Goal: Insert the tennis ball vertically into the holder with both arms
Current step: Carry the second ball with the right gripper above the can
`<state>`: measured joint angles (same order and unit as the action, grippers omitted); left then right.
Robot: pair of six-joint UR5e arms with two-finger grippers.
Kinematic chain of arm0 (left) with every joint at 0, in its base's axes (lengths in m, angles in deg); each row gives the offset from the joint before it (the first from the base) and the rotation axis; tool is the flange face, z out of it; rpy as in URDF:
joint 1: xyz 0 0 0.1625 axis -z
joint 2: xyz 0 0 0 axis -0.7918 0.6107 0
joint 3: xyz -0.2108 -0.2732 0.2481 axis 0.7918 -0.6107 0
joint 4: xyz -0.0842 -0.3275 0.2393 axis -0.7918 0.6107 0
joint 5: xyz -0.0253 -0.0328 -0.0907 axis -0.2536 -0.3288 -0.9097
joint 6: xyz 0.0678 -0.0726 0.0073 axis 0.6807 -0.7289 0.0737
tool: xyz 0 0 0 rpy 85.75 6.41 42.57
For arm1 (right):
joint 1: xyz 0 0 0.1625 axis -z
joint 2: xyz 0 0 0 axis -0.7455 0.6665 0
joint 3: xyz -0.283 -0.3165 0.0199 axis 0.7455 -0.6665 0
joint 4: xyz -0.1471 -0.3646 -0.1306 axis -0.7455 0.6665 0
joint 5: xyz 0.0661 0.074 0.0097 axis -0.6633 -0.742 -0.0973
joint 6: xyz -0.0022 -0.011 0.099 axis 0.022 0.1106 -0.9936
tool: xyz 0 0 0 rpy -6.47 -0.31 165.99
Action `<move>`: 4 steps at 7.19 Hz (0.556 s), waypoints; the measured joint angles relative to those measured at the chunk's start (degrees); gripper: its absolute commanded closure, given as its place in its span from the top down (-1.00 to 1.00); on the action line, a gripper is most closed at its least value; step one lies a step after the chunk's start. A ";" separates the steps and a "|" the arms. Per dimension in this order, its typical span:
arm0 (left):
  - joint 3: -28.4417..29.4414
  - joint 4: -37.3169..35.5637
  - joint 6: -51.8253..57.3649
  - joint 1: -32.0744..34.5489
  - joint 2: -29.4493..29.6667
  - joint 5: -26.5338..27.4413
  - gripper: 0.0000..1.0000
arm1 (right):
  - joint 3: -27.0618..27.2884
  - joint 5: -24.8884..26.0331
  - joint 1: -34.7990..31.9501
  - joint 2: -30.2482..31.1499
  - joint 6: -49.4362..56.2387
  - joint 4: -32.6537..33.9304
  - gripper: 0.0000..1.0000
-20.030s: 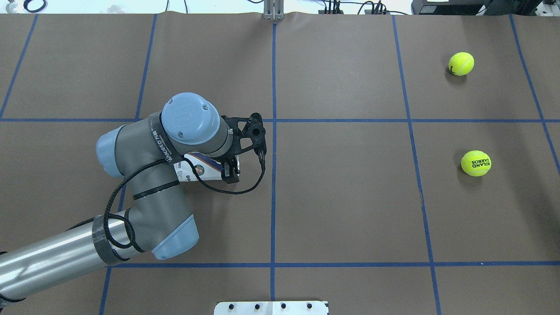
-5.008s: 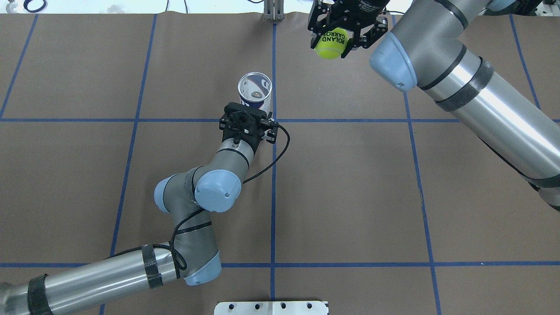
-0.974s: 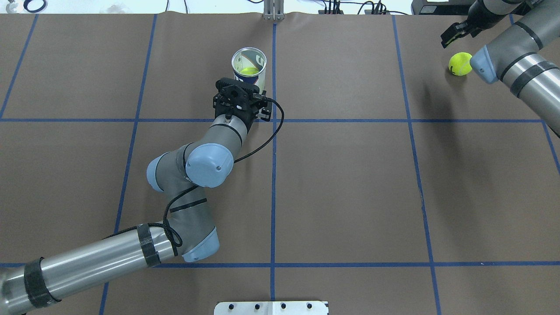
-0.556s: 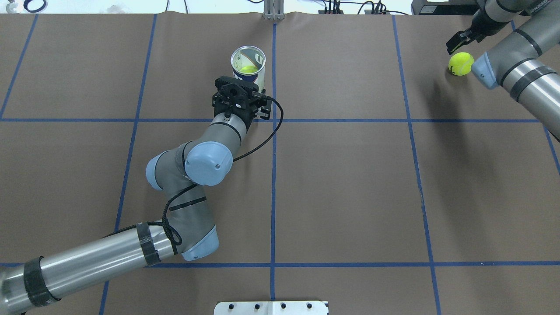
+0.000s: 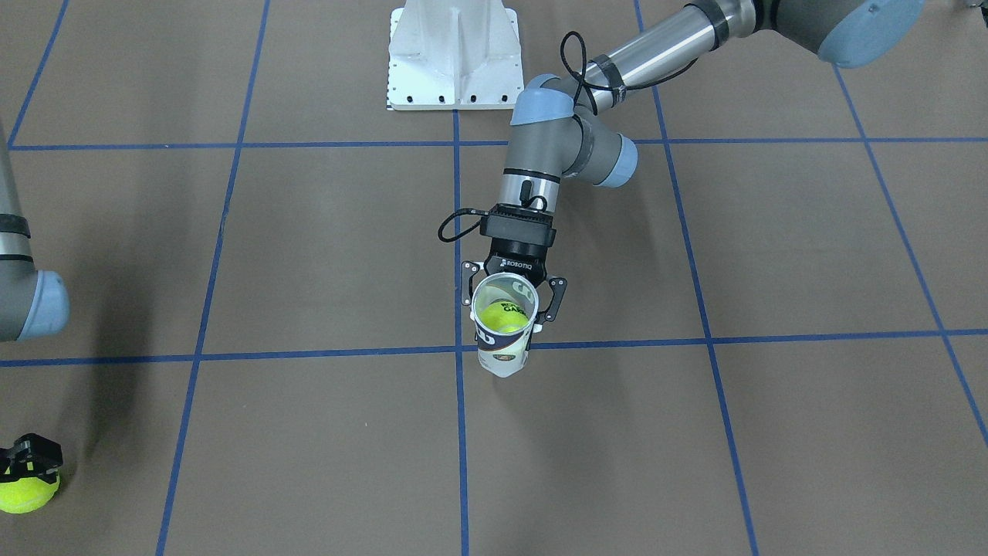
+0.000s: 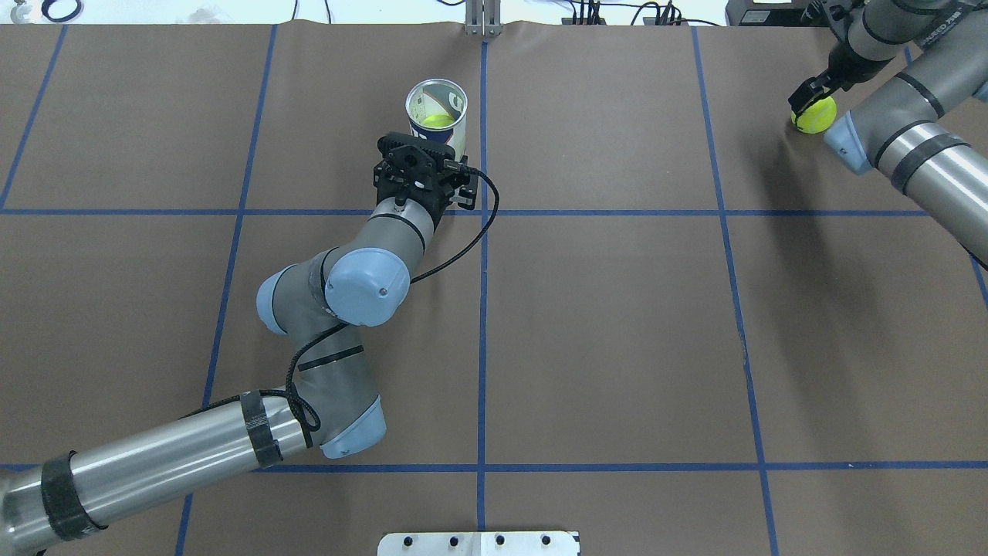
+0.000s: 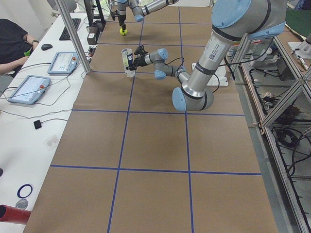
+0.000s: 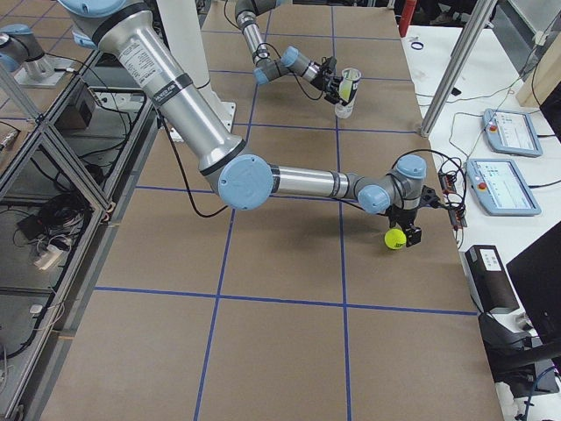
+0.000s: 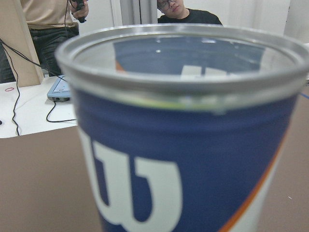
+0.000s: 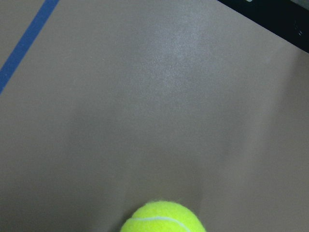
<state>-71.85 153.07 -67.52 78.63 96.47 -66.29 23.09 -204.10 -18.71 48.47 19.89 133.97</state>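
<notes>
The holder (image 5: 502,357), a clear tube with a navy and white "W" label, stands upright near the table's middle. My left gripper (image 6: 437,147) is shut around its middle. Its label fills the left wrist view (image 9: 183,159). One tennis ball (image 5: 505,318) lies inside the holder, also seen from overhead (image 6: 438,121). A second tennis ball (image 6: 816,118) rests on the table at the far right. My right gripper (image 6: 806,96) hangs open just over it, with one finger at the ball's edge. The right wrist view shows that ball (image 10: 161,218) at its bottom edge.
Brown paper with blue tape lines covers the table (image 6: 617,324). The white pedestal base (image 5: 453,54) stands at the robot's side. Tablets (image 8: 508,132) and cables lie on a white bench past the far edge, where people (image 9: 188,14) stand.
My right gripper has come down and in toward the second ball. Before that, it carried the other ball away from the right side; that ball now lies in the holder. The left arm moved too.
</notes>
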 measured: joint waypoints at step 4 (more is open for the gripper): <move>-0.08 0.00 0.04 0.00 0.00 0.00 0.37 | -1.37 -0.08 0.60 0.17 0.29 0.02 -0.99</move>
<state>-71.93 153.07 -67.48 78.64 96.47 -66.29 21.72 -204.18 -18.11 48.64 20.18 133.99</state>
